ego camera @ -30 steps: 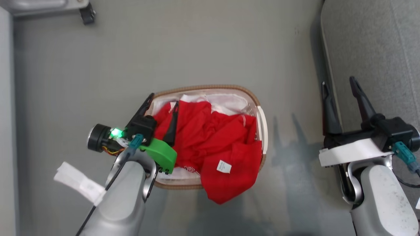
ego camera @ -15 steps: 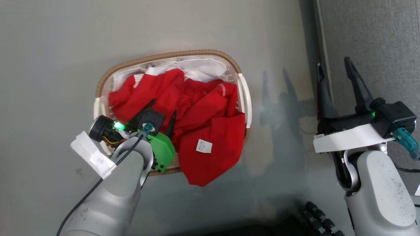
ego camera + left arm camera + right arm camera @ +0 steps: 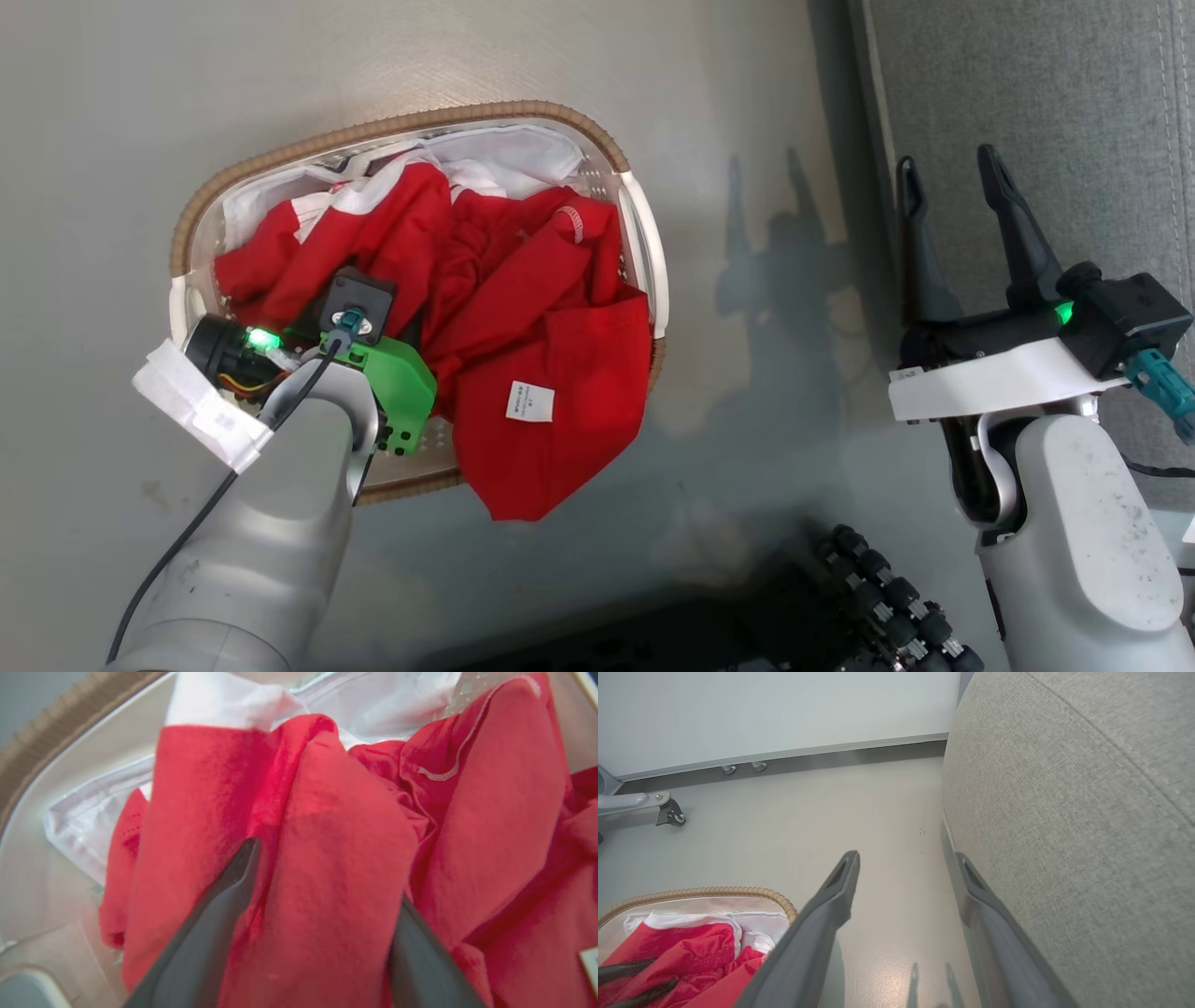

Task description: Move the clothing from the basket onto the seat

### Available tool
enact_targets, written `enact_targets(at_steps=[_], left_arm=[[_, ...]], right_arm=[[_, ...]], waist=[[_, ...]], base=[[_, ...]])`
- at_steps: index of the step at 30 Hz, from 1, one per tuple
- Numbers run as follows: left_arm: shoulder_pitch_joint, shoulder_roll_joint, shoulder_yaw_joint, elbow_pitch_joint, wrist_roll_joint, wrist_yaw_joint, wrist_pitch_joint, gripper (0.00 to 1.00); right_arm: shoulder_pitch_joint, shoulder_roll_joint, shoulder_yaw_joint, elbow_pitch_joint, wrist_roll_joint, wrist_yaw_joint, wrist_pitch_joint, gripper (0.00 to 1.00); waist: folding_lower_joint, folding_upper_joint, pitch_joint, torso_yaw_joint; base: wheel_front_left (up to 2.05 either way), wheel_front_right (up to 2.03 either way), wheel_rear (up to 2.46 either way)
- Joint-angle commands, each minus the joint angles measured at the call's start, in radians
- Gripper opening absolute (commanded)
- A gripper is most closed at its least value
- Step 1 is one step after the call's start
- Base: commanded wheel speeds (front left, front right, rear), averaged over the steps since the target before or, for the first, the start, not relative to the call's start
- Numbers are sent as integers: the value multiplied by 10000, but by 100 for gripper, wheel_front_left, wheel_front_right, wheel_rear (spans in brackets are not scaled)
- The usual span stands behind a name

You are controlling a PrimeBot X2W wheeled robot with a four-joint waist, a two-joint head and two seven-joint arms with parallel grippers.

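**Left fingers astride a red fold in the basket, right fingers empty beside the seat**

The oval white perforated plastic basket (image 3: 392, 121) with its brown woven rim stands on the pale grey floor (image 3: 467, 56). Its long axis runs across the head view from left to right, with a white handle at each end. The bright red soft clothing (image 3: 523, 308) lies crumpled inside it, over a plain white sheet (image 3: 523, 154) at the far end. One red flap hangs over the near rim by the right handle and points toward the robot, and a small white label (image 3: 529, 401) on it faces up.

The left gripper (image 3: 327, 872) reaches down into the heap near the basket's left end. Its two dark fingers stand wide apart, pressed into the cloth on either side of a raised red fold, and they do not pinch it.

The right gripper (image 3: 947, 159) hovers above the floor, just beside the edge of the large light grey woven-fabric seat (image 3: 1027, 112). Its fingers are spread wide with nothing between them, and they point away from the robot along that edge. The seat lies well apart from the basket, to its right.
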State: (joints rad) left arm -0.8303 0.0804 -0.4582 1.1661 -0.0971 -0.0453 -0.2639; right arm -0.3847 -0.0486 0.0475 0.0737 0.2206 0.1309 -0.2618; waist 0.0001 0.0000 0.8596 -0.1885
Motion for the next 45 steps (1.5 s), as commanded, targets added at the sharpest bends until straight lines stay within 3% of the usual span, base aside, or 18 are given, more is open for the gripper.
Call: enact_targets(at_steps=[1,4,15,30,45], left_arm=[[-220,47,-27,103,-25,-82,26,53],[-255,-1,-24,218,-148,-165,13,0],[878,-52,44,-1509,-516,-409,-3,0],[2838,431,-279,-4983,-906,-847,-5,0],[914,1705,-2320,-6621,-2095,-854,519,0]], right_arm=[[-134,-33,11,40,76,-3,-49,100],[-153,-34,-18,115,101,-3,-49,100],[143,-36,-248,393,-213,-3,-49,100],[1634,-39,-421,986,-733,-3,-49,100],[2955,-34,184,1338,-857,-3,-49,100]], waist=[[-1,0,-4,-11],[-1,0,-136,37],[-1,0,-1581,584],[-1,0,-5185,1614],[-1,0,-7830,1798]], base=[[0,0,0],[0,0,0],[0,0,0],[0,0,0],[0,0,0]])
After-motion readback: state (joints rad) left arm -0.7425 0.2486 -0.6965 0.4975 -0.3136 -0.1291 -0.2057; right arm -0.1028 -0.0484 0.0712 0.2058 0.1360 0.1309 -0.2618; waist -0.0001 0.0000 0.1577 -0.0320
